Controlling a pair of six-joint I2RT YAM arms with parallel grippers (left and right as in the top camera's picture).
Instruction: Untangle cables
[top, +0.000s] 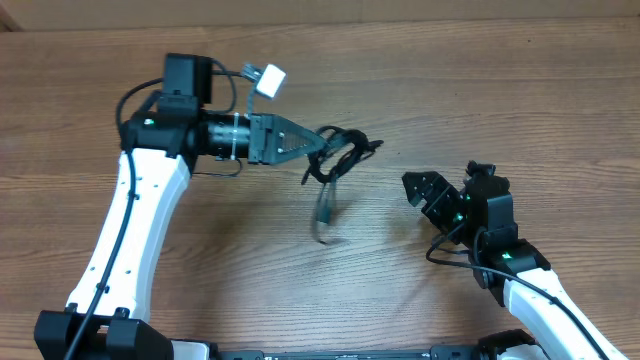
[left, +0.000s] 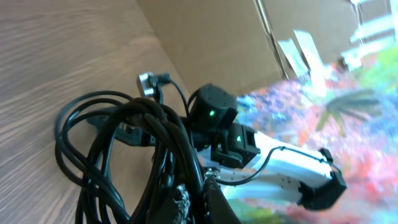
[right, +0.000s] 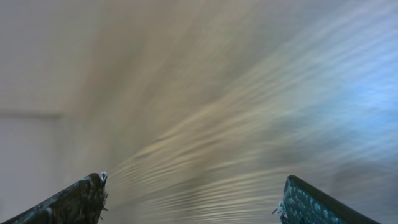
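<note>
The cables (top: 340, 152) are a tangled bunch of thin black cords near the table's middle, with one strand (top: 323, 215) trailing toward the front. My left gripper (top: 322, 148) is shut on the bunch at its left side. In the left wrist view the looped cords (left: 134, 146) fill the lower left, pinched between the fingers, and the right arm's small silvery wrist camera shows at the top. My right gripper (top: 418, 187) stands open to the right of the bunch, apart from it. Only blurred wood shows between its fingertips (right: 93, 186) in the right wrist view.
A white camera (top: 269, 80) on a grey bracket sits by the left arm's wrist at the back. A cardboard wall (left: 211, 37) rises behind the table. The right arm's body (left: 273, 162) shows across from the left wrist camera.
</note>
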